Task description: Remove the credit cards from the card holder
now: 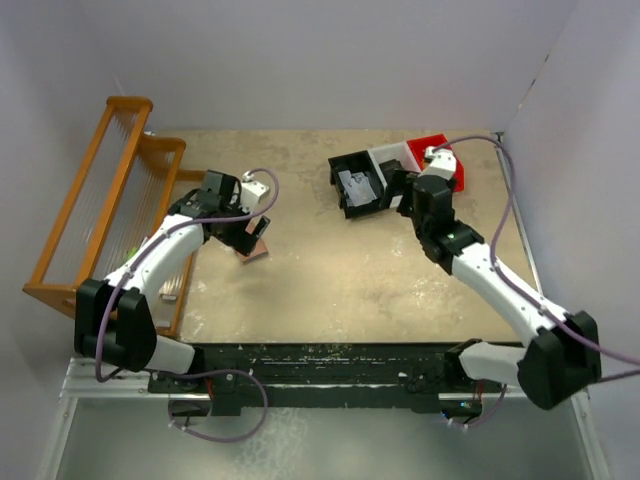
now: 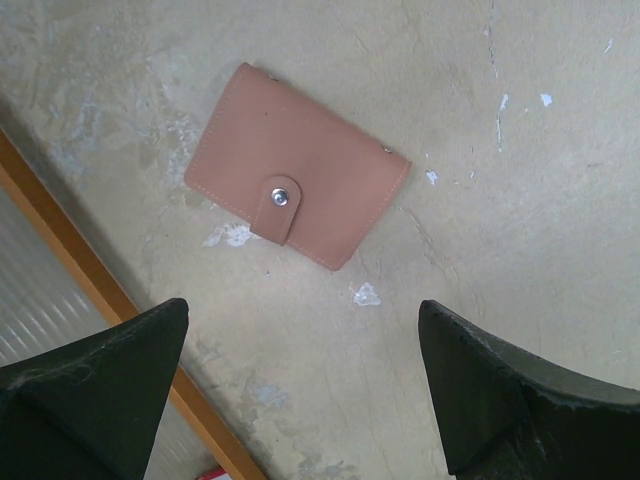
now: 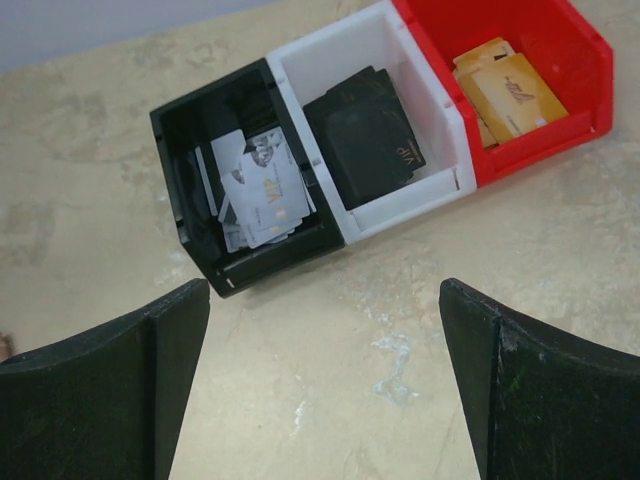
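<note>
The salmon-pink card holder [image 2: 296, 182] lies flat and closed on the table, its snap tab fastened; it peeks out under my left arm in the top view [image 1: 256, 250]. No credit cards show in or beside it. My left gripper [image 2: 300, 330] is open and empty, hovering above the table just short of the holder. My right gripper [image 3: 325, 300] is open and empty, above bare table in front of the bins; in the top view it [image 1: 405, 195] sits by them.
Three joined bins stand at the back right: a black bin [image 3: 185, 140] with grey cards, a white bin [image 3: 440, 130] with black cards, a red bin [image 3: 590, 70] with tan-orange cards. A wooden rack [image 1: 95, 200] stands at the left; its orange edge [image 2: 90, 270] is beside the holder.
</note>
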### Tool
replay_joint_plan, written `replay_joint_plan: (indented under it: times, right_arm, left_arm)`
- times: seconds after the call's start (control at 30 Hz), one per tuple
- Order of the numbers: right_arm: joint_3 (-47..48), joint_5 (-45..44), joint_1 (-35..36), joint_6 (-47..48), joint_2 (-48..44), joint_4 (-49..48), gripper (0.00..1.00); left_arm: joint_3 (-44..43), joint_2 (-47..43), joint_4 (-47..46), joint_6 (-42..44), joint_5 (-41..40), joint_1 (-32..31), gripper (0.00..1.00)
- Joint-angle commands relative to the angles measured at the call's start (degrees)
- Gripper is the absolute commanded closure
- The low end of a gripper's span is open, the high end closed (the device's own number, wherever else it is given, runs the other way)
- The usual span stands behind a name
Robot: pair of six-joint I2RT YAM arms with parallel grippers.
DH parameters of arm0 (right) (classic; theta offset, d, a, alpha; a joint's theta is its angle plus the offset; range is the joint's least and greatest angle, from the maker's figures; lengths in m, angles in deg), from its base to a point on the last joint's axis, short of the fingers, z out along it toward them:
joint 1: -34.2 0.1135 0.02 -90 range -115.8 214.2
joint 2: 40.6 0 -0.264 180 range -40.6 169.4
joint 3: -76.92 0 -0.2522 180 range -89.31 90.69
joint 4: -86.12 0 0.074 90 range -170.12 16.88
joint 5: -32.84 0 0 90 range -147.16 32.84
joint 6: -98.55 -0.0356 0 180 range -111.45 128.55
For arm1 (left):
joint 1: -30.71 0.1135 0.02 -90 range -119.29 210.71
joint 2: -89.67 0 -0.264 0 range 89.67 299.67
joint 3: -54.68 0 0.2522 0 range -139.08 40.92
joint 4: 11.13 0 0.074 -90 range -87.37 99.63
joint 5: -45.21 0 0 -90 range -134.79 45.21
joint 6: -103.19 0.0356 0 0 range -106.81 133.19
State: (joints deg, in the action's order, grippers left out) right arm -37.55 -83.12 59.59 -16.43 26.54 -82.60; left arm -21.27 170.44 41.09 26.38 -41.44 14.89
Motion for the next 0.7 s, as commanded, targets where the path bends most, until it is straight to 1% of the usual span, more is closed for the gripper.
replay_joint_plan:
  times: [0.0, 0.1, 0.17, 0.3, 0.37, 0.47, 0.53, 0.67]
  right_arm:
    - [7.4, 2.7, 0.0, 3.7, 8.8, -2.5, 0.04]
    - [14.5, 0.8, -0.1, 6.1, 17.7, 0.1, 0.08]
    - [19.0, -0.5, -0.2, 7.6, 23.1, 1.8, 0.09]
    - [27.2, -1.0, -0.8, 10.7, 32.6, 3.7, 0.13]
    - [30.9, -1.3, -1.5, 11.6, 36.5, 4.0, 0.16]
    - [34.9, 0.8, -3.2, 12.2, 40.9, 4.9, 0.19]
    - [37.4, 2.6, -3.7, 13.0, 43.8, 5.9, 0.23]
    - [40.6, 5.7, -3.7, 14.1, 48.6, 8.6, 0.34]
  left_arm:
    - [2.4, 3.1, -4.4, 5.7, 1.4, 0.3, 0.01]
    - [2.0, 6.9, -5.2, 7.3, 0.9, 0.3, 0.01]
    - [1.8, 7.6, -5.0, 7.5, 2.2, 0.3, 0.01]
    - [1.8, 4.9, -3.4, 8.1, 7.0, 0.4, 0.01]
    - [1.6, 3.7, -2.2, 8.5, 8.0, 0.6, 0.01]
    - [0.6, 2.9, 0.3, 8.8, 7.9, 1.3, 0.01]
    - [-0.5, 2.0, 2.1, 8.6, 9.1, 2.3, 0.01]
    - [-1.0, -2.0, 4.3, 8.1, 12.0, 3.9, 0.01]
